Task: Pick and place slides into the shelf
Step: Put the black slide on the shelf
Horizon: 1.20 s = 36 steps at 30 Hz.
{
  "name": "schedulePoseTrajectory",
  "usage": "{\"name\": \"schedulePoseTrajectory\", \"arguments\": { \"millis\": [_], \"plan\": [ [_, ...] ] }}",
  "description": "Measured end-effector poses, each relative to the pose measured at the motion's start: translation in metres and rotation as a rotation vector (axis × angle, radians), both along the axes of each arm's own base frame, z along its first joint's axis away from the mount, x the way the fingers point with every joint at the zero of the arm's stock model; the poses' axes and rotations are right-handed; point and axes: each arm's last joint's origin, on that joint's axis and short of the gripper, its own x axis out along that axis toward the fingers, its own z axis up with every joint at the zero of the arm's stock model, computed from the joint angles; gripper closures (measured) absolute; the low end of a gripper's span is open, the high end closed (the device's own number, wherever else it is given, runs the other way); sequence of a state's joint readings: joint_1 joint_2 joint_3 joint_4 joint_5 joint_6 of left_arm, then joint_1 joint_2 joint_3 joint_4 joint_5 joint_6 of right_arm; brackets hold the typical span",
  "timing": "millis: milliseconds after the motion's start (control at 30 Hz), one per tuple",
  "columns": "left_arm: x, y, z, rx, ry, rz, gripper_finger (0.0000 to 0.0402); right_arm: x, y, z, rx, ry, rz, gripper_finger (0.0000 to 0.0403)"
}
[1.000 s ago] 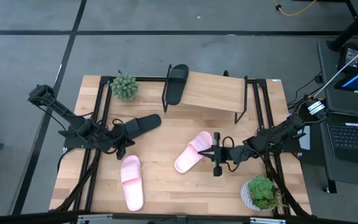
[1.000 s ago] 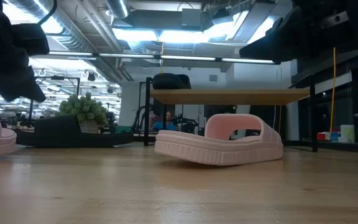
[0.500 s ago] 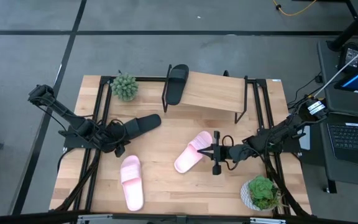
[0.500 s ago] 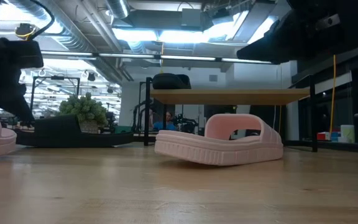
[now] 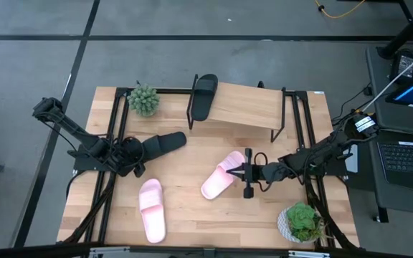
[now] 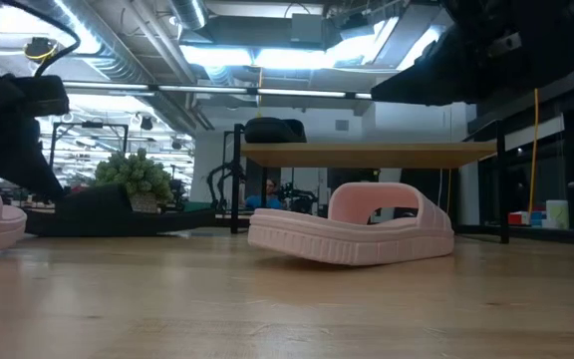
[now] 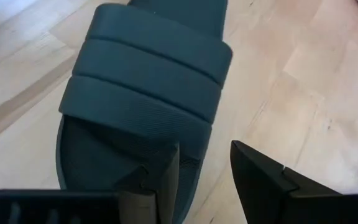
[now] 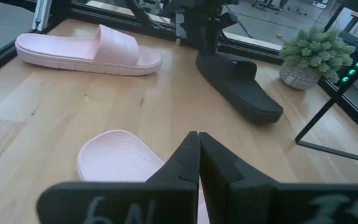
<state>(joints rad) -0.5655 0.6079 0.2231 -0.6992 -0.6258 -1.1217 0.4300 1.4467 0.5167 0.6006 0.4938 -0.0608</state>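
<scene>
**Meanwhile, the left claw gapes at a black slide; the right one is closed**

Meanwhile, on the light wooden desk (image 5: 192, 215), the left claw (image 5: 136, 151) sits at the left side with its two dark fingers (image 7: 253, 177) parted and holding nothing. One finger lies over the end of the plain black ribbed-strap slide (image 5: 162, 142), the other over bare wood just beside it. That slide lies flat on the desk, left of centre.

The right claw (image 5: 244, 172) is at the middle of the desk, its fingers pressed together on nothing, its tip above the light pink ribbed-strap slide (image 5: 222, 174). In the low view this pink slide (image 6: 352, 235) rests on the wood with one end slightly raised.

A second pink slide (image 5: 151, 210) lies near the front left, well apart from the right claw. Another black slide (image 5: 204, 95) sits at the left end of the low plank-topped, black-framed shelf (image 5: 246, 107) at the far side. A small green potted plant (image 5: 144, 99) stands at the far left, and a leafier one (image 5: 301, 221) at the near right.
</scene>
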Motion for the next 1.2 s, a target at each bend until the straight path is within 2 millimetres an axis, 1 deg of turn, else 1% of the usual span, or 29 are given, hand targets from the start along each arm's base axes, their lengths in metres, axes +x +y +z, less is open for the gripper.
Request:
{"name": "schedulePoseTrajectory", "arguments": {
  "millis": [167, 367, 667, 1000, 1200],
  "plan": [
    [-0.0007, 0.0004, -0.0022, 0.001, 0.005, 0.002, 0.0265, 0.0000, -0.0001, 0.0000, 0.000, 0.000, 0.000, 0.0395],
    [-0.0015, -0.0011, -0.0039, -0.071, 0.035, -0.006, 0.0265, 0.0000, -0.0001, 0.0001, 0.001, 0.000, 0.000, 0.0395],
    [-0.0011, 0.0013, -0.0027, 0.023, 0.005, 0.007, 0.0265, 0.0000, -0.0001, 0.0001, 0.005, -0.001, -0.001, 0.0395],
    [-0.0008, 0.0023, -0.0020, 0.058, -0.015, 0.025, 0.0265, 0.0001, -0.0001, 0.0002, 0.005, -0.001, -0.001, 0.0395],
    [0.0038, 0.0005, -0.0086, 0.049, -0.072, -0.001, 0.0265, 0.0001, -0.0001, 0.0003, 0.004, -0.002, -0.001, 0.0395]
  ]
}}
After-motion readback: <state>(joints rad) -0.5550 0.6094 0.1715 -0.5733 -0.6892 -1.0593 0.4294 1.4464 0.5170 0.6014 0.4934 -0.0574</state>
